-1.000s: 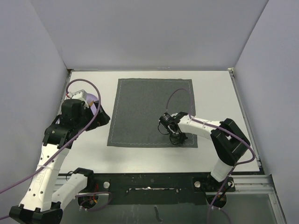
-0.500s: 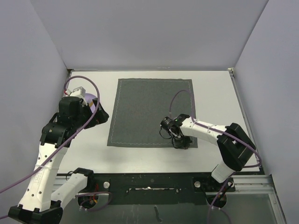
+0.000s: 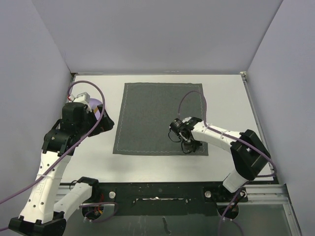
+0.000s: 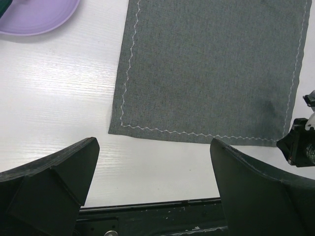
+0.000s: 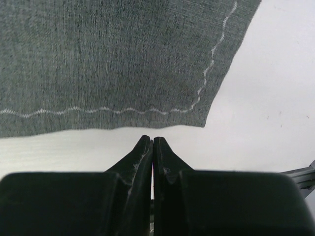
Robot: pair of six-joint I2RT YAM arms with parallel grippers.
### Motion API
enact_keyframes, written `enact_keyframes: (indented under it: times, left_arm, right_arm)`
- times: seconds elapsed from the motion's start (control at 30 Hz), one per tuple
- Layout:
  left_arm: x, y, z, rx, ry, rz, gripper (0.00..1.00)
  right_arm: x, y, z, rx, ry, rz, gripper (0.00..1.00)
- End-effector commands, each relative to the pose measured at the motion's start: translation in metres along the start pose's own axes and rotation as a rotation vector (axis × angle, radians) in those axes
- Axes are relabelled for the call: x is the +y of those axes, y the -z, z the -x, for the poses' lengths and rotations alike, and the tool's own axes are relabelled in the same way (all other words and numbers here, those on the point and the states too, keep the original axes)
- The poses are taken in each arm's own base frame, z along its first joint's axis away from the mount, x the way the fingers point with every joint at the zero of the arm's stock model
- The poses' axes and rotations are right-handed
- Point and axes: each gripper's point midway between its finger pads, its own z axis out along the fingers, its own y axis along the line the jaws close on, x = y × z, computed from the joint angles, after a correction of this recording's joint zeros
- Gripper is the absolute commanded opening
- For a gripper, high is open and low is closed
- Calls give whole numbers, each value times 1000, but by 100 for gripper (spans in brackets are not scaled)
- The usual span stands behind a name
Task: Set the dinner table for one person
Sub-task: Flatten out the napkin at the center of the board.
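Observation:
The dinner table (image 3: 147, 164) is a white top with a dark grey stitched placemat (image 3: 160, 115) lying flat at its middle. My right gripper (image 3: 191, 146) is low over the mat's near right corner. In the right wrist view its fingertips (image 5: 152, 142) are pressed together with nothing between them, just off the mat's near edge (image 5: 113, 59). My left gripper (image 3: 102, 123) hangs over the table left of the mat. Its fingers (image 4: 49, 182) stand wide apart over bare table (image 4: 157, 162), empty.
A lilac plate (image 3: 94, 106) lies at the left under the left arm, showing top left in the left wrist view (image 4: 39, 17) with something teal at its edge. Grey walls enclose three sides. A black rail (image 3: 157, 189) runs along the near edge.
The right arm has swung its elbow outward while its shut gripper stayed by the mat's near right corner. The left arm shifted slightly left, then held still.

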Motion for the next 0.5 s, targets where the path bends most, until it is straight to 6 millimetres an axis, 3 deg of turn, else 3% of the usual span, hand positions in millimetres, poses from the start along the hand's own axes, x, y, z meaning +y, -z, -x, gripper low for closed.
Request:
enact_keyframes:
  times: [0.0, 0.17, 0.47]
  left_arm:
    - [-4, 16, 21, -90, -20, -13, 98]
    - [0, 19, 21, -98, -28, 4, 98]
    - [-3, 26, 28, -119, -38, -10, 98]
  right_arm:
    - [9, -15, 15, -8, 6, 8, 0]
    - [14, -33, 13, 44, 31, -9, 0]
    - [-1, -40, -3, 132, 34, -78, 0]
